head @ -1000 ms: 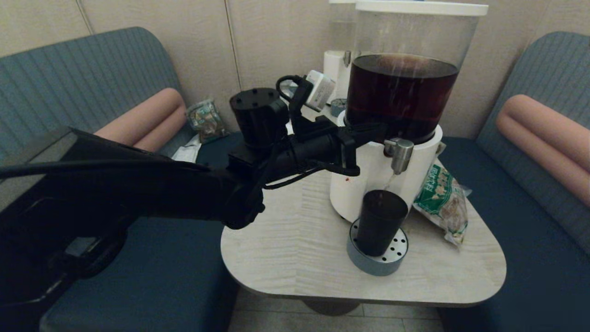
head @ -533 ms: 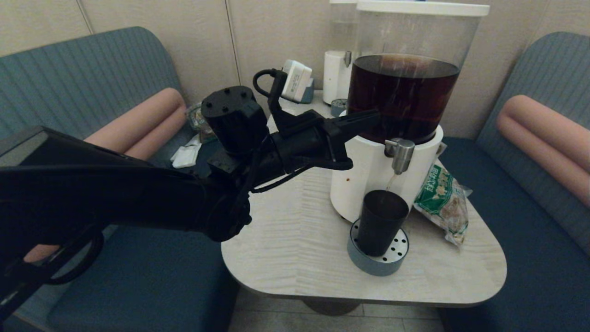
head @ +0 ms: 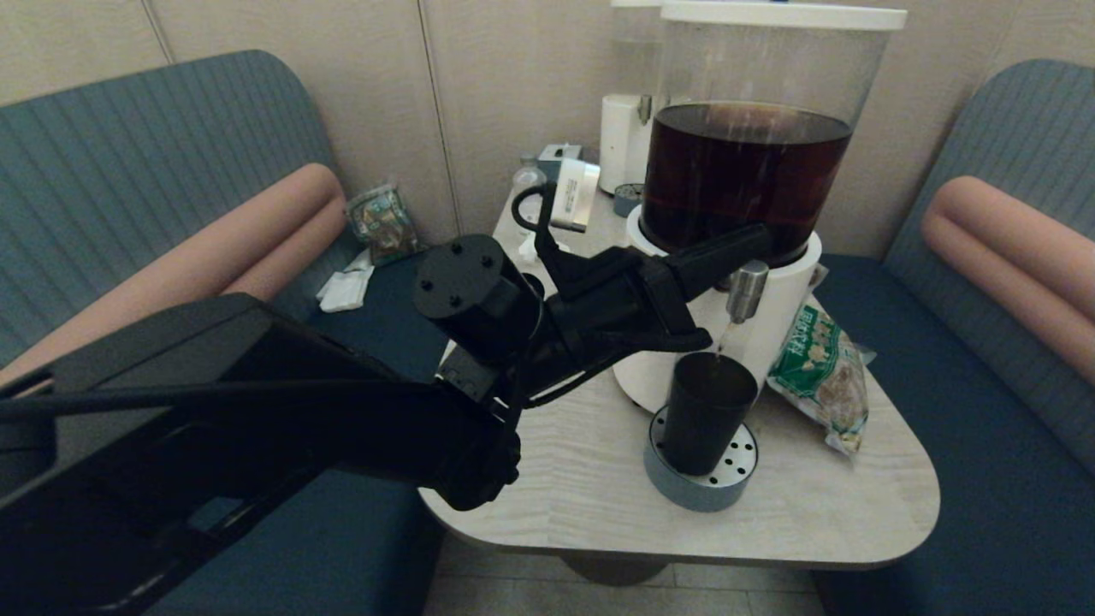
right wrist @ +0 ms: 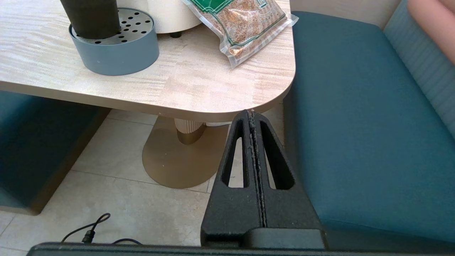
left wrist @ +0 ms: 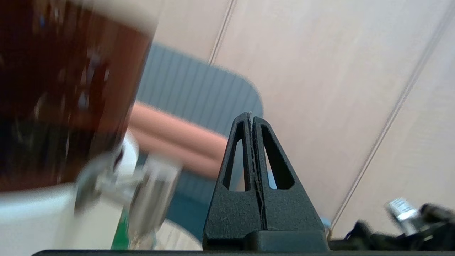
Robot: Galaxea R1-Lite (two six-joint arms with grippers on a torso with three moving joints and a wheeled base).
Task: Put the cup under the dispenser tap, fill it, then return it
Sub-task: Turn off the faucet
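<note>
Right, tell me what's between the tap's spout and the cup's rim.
In the head view, only a thin stream of drink runs from the dispenser tap down into the cup. Nothing else is in that gap; the shut left hand sits above the tap.

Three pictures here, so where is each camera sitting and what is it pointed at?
Head: up on the robot, facing down at the table; the left arm reaches to the tap.
Left wrist: behind the shut left claw, facing the tap and wall.
Right wrist: behind the shut right claw, low beside the table, facing floor and seat.
Head and right wrist both show the cup.
</note>
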